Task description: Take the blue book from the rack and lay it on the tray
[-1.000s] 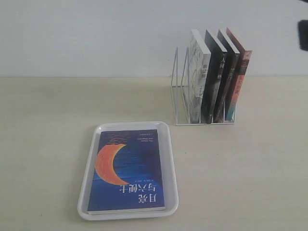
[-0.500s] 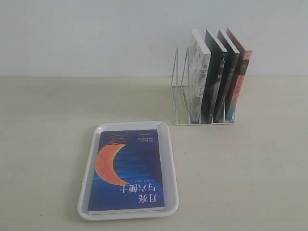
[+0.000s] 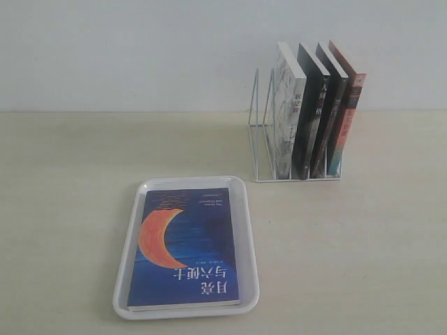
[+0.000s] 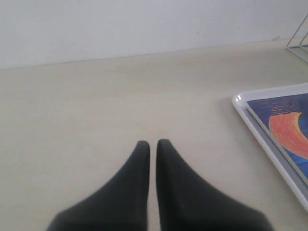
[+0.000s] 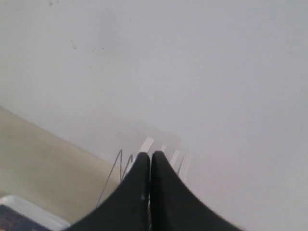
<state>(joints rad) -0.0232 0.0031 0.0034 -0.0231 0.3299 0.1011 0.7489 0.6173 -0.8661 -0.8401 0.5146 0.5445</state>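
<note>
The blue book (image 3: 183, 249) with its orange crescent moon lies flat, cover up, inside the white tray (image 3: 244, 230) at the front left of the table. The white wire rack (image 3: 260, 139) stands behind and to the right, its leftmost slot bare. Neither arm shows in the exterior view. In the left wrist view my left gripper (image 4: 153, 143) is shut on nothing above bare table, with the tray (image 4: 260, 134) and the book's corner (image 4: 284, 120) off to one side. My right gripper (image 5: 150, 155) is shut and empty, high up, with the rack's wires (image 5: 115, 168) beyond its tips.
Several books (image 3: 314, 112) stand leaning in the rack's right slots: one with a pale spine, two black-spined ones and a red-orange one. A plain white wall runs behind the beige table (image 3: 363, 251).
A dark arm part that showed at the top right edge of the exterior view a second ago has gone out of sight. The book, tray and rack have not moved.
</note>
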